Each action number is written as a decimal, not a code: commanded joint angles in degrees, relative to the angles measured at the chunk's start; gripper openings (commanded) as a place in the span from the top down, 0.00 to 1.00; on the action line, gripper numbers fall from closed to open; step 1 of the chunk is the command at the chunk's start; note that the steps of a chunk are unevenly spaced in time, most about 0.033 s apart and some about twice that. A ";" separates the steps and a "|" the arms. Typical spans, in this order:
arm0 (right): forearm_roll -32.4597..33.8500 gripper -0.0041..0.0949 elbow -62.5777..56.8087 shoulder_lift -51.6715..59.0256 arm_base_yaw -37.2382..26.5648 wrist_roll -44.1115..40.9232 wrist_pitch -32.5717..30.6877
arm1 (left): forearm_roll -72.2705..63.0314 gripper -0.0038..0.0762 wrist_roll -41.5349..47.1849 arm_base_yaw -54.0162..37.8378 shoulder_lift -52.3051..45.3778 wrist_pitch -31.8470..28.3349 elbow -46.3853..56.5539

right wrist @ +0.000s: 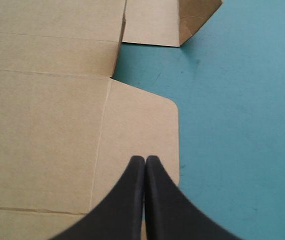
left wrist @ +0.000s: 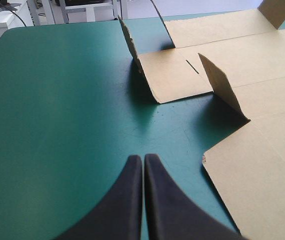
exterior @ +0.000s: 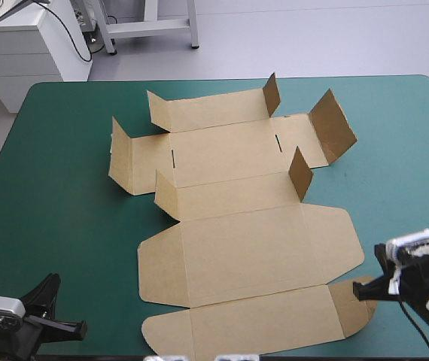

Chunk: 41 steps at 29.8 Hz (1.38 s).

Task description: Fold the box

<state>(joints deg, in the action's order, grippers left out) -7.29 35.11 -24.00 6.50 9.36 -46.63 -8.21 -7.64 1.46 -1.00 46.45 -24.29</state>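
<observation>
The brown box lies as a cut sheet in the middle of the table. Its near panels are flat, and several small flaps on its far half stand up. My left gripper sits shut near the table's front left corner, off the board. In the left wrist view its fingers meet over the bare cover, with the box ahead and to the side. My right gripper is shut at the box's near right flap. In the right wrist view its tips hover over the rounded flap.
A broad strip of teal-green cover shows between the box and the table's left edge, and a narrower strip on the right. A white cabinet stands beyond the far left corner.
</observation>
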 commanded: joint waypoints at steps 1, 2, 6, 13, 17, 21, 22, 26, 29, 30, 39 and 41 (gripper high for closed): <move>-3.11 0.97 7.41 -10.14 0.16 2.09 5.92 | -0.39 0.96 0.23 0.16 -0.31 -4.30 -1.25; -3.89 0.97 8.87 -12.32 0.16 2.09 5.67 | -0.39 0.96 0.23 0.16 -0.31 -4.30 -1.25; -6.54 0.97 16.37 -22.94 0.16 3.27 3.36 | -0.39 0.96 0.23 0.16 -0.31 -4.30 -1.25; -6.84 0.97 31.88 -38.20 0.16 4.10 -4.67 | -0.39 0.96 0.33 0.16 -0.31 -4.30 -1.25; -6.94 0.97 40.54 -46.90 0.16 5.28 -9.19 | -0.39 0.96 0.33 0.16 -0.31 -4.30 -1.25; -7.58 0.97 48.20 -54.35 0.16 6.34 -14.18 | -0.39 0.96 0.33 0.16 -0.31 -4.30 -1.25; -8.19 0.96 50.03 -56.35 0.16 6.86 -15.54 | -0.39 0.96 0.33 0.16 -0.31 -4.30 -1.25; -10.51 0.86 55.95 -63.62 0.16 7.79 -19.03 | -0.39 0.96 0.33 0.16 -0.31 -4.30 -1.25; -11.09 0.74 59.51 -67.84 0.16 7.79 -20.79 | -0.39 0.96 0.33 0.16 -0.31 -4.30 -1.25; -11.19 0.70 60.32 -68.94 0.16 7.79 -21.34 | -0.39 0.96 0.33 0.16 -0.31 -4.30 -1.25; -11.44 0.36 64.56 -77.32 0.16 7.79 -22.84 | -0.39 0.96 0.33 0.16 -0.31 -4.30 -1.25; -11.44 0.36 64.82 -78.93 0.16 7.79 -22.69 | -0.39 0.96 0.33 0.16 -0.31 -4.30 -1.25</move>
<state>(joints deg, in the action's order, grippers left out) -17.47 97.77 -103.99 6.60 16.45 -70.20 -8.21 -7.64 1.46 -1.00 46.52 -24.29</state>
